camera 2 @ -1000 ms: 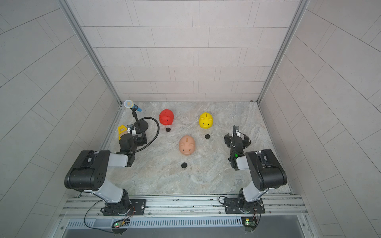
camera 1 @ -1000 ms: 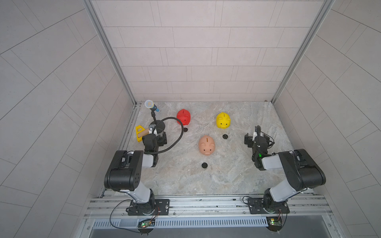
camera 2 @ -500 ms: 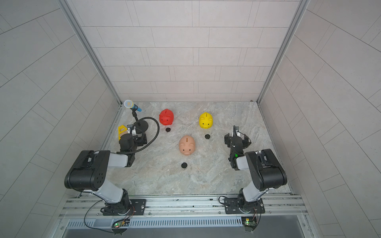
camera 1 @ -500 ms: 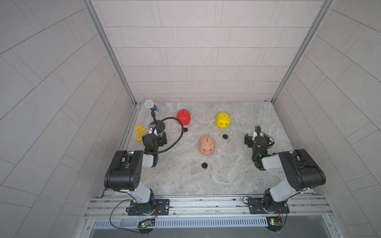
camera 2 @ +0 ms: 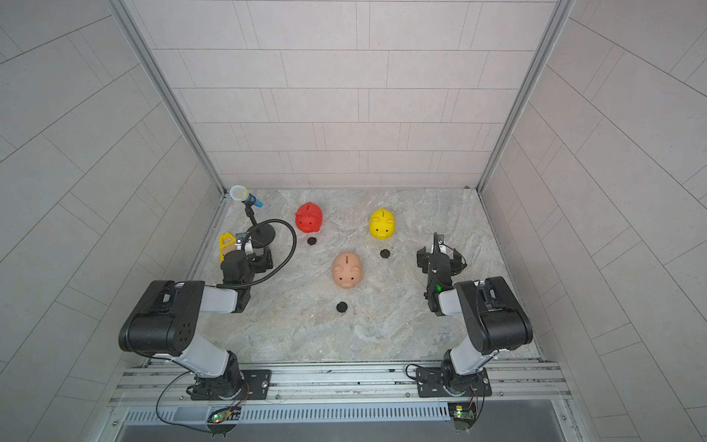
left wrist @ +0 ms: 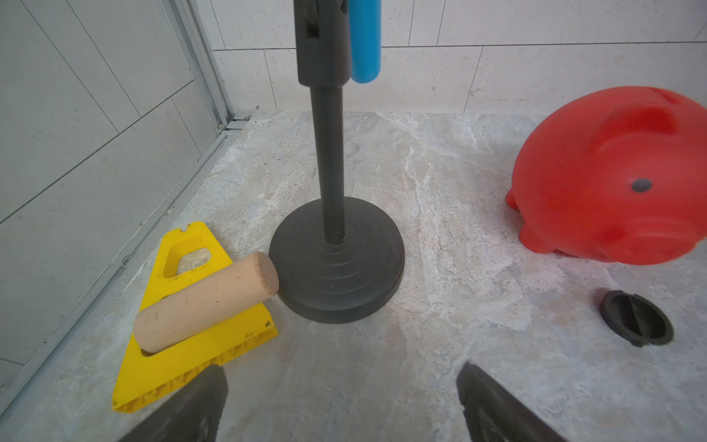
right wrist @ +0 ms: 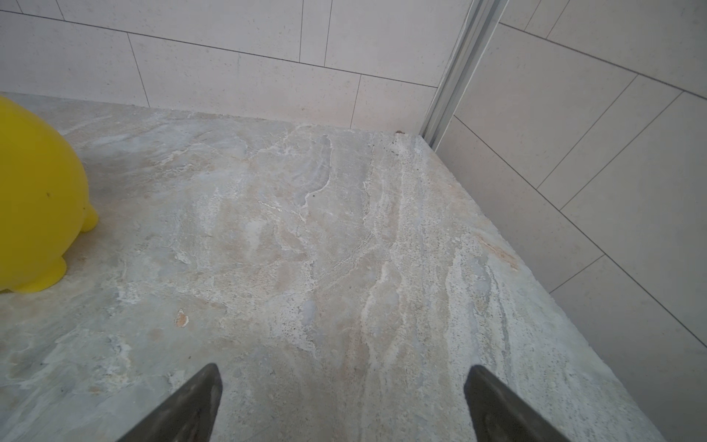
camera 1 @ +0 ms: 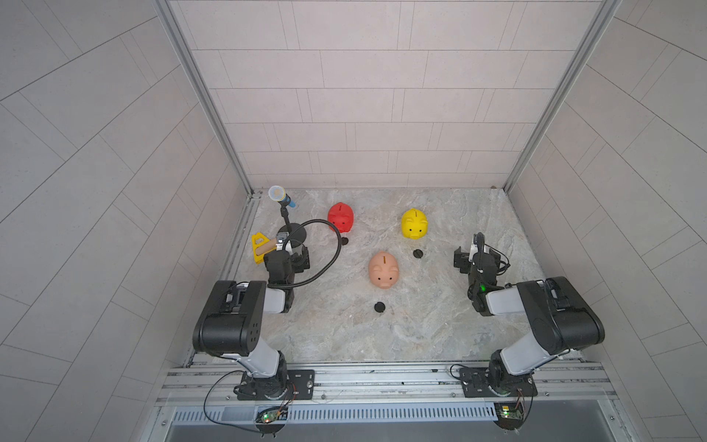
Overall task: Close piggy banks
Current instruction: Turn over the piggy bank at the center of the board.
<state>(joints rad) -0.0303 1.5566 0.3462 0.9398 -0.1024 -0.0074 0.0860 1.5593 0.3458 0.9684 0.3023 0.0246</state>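
I see a toy microphone (camera 1: pixel 282 197) on a black stand (left wrist: pixel 344 283) in the far left corner; just beside its base lies a yellow triangular toy (left wrist: pixel 191 352) with a wooden handle (left wrist: pixel 206 302).

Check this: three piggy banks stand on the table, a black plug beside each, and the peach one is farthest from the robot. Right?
No: the peach piggy bank is nearest the robot, as both top views show. The rest holds.
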